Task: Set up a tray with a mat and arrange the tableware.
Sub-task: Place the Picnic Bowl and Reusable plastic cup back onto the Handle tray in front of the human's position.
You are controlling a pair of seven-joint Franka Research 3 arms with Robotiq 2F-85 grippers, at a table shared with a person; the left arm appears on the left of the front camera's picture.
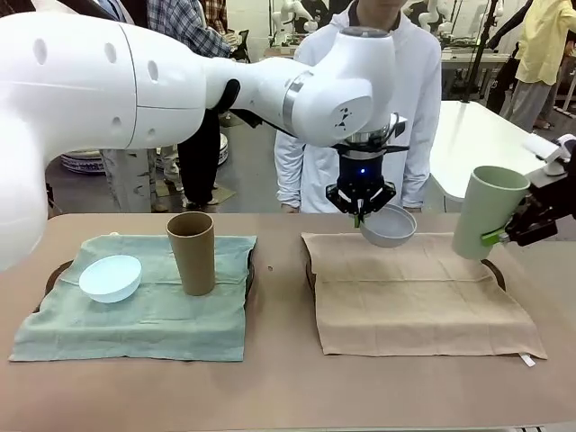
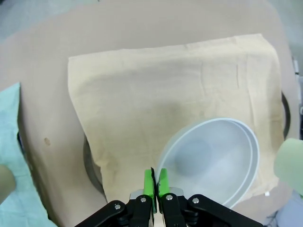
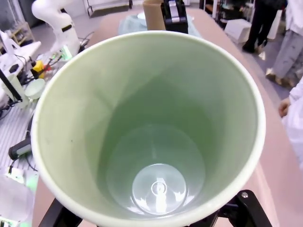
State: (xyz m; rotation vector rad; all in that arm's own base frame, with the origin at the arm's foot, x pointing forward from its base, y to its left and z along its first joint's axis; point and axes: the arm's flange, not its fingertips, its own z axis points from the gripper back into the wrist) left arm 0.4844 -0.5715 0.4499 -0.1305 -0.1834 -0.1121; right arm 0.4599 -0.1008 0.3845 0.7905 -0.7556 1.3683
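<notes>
Beige mat (image 1: 414,292) below: my left gripper (image 1: 360,214), pinched tight on the grey-white bowl (image 1: 389,225) rim, should lower level. My right gripper (image 1: 504,236) seems to clasp the green tumbler (image 1: 487,211), jaws wide.

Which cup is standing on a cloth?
The brown tumbler, standing upright on the green mat. The pale green tumbler is up in the air, held by the right gripper.

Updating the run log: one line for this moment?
left gripper: shut on grey-white bowl, above beige mat | right gripper: holding pale green tumbler

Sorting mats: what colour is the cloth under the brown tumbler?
Pale green mat, front view.
</notes>
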